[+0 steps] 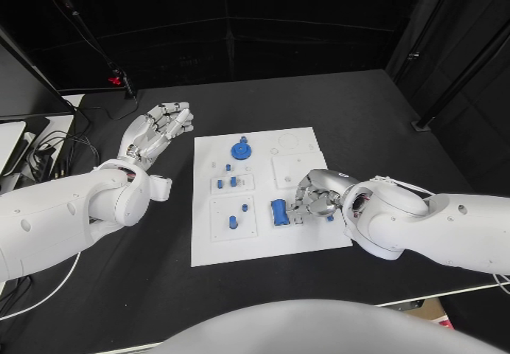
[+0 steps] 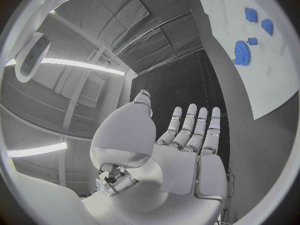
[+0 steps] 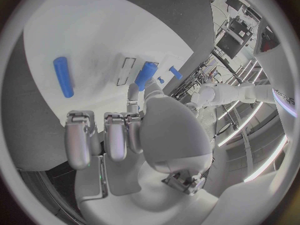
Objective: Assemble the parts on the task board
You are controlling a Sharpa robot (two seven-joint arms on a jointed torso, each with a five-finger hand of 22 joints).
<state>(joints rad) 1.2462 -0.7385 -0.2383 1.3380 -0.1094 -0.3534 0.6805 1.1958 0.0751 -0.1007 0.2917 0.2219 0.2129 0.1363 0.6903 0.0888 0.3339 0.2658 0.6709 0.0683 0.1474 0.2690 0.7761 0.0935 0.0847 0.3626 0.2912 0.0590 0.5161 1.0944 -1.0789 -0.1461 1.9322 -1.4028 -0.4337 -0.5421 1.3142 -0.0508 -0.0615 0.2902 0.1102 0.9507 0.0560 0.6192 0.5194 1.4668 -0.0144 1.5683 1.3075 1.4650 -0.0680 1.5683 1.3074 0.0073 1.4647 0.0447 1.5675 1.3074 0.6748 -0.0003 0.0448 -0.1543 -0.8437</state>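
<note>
Black table (image 1: 351,110) — cables (image 1: 48,151) trail at its far-left edge.

We see a black table (image 1: 404,133) against black curtains (image 1: 266,37). Dark cables (image 1: 64,144) trail over its far left corner beside a pale surface (image 1: 13,140). Long strip lights (image 2: 81,65) cross the ceiling overhead.

No readable text, label or number anywhere

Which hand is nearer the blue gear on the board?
Left. The left hand is held open above the table just off the board's edge beside the gear; the right hand is lower on the board, farther off.
</note>
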